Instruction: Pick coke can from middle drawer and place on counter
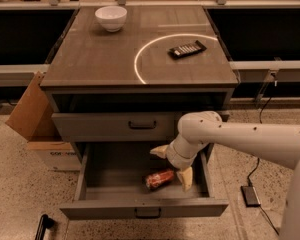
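The coke can [160,178], red with silver ends, lies on its side in the tray of the open middle drawer [97,184], toward the front right. My gripper [173,165] hangs over the drawer just above and to the right of the can, its two pale fingers spread apart: one fingertip [158,151] points left above the can, the other [186,179] points down beside the can's right end. It holds nothing. The counter [100,56] above is a wood-grain top with a thin white circular arc.
A white bowl [111,18] stands at the counter's back left and a black remote [187,49] lies inside the arc. A closed grey drawer front [115,125] sits above the open drawer. A cardboard box [37,119] stands on the floor at left; a cable and adapter [251,195] lie at right.
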